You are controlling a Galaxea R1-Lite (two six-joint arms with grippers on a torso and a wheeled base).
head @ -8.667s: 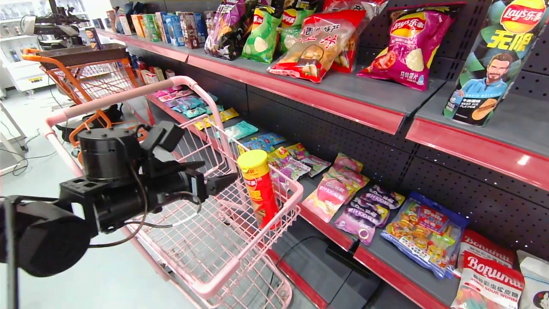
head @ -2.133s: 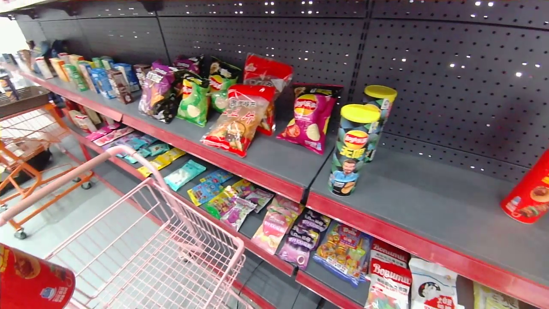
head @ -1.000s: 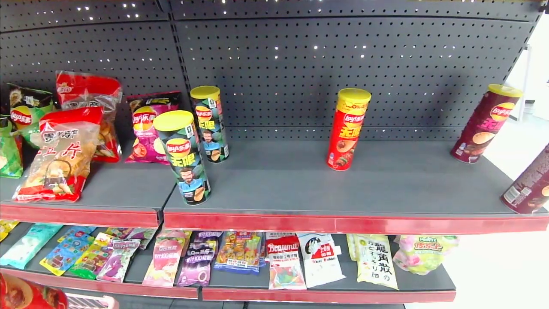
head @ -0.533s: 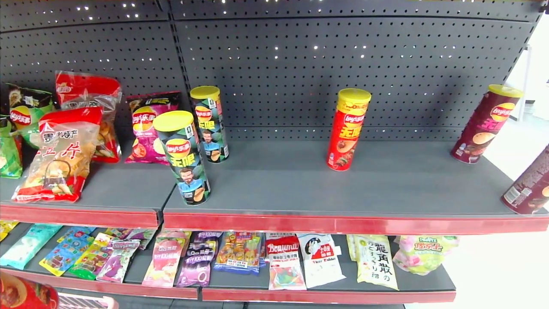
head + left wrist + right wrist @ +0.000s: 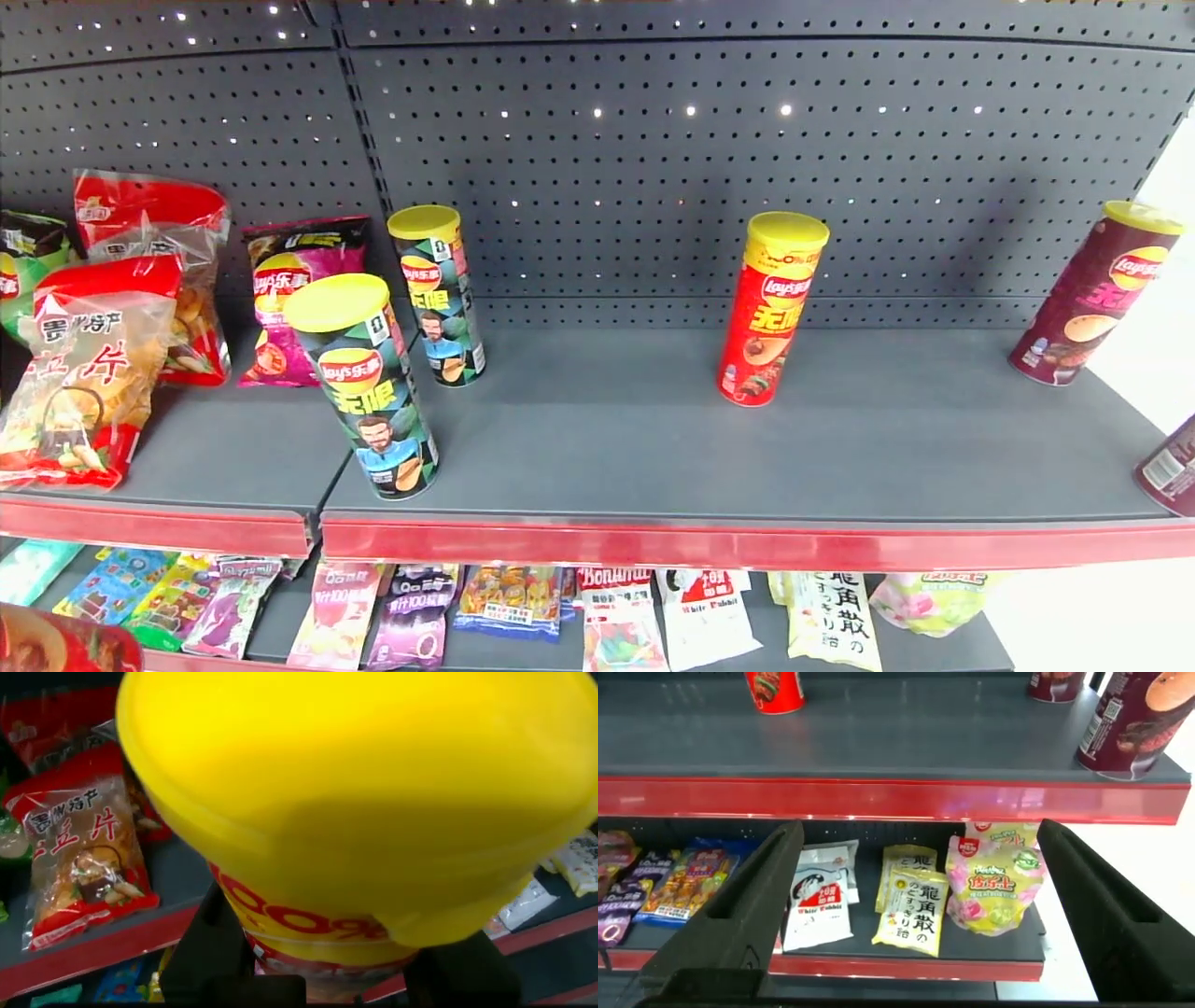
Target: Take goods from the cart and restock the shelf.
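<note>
The left gripper (image 5: pixel 332 957) is clenched on a red chip can (image 5: pixel 355 793) with a yellow lid, with a dark finger (image 5: pixel 220 952) pressed to each side of the tube just behind the lid. In the head view a part of this can shows in the lower left corner of the frame, lower than the upper shelf (image 5: pixel 653 471).

On that shelf a standing red can (image 5: pixel 773 308) sits right of centre, well apart from two green-and-black cans: one near the front edge (image 5: pixel 364 392) and one behind it (image 5: pixel 436 294), left of centre. A maroon can (image 5: pixel 1088 294) stands at the far right, and another (image 5: pixel 1167 467) is cut off by the right edge. Snack bags (image 5: pixel 84 373) fill the left side.

The right gripper (image 5: pixel 920 831) is released, with its fingers spread wide and nothing between them. It faces the shelf's red front edge and the candy packets (image 5: pixel 915 905) on the lower shelf.
</note>
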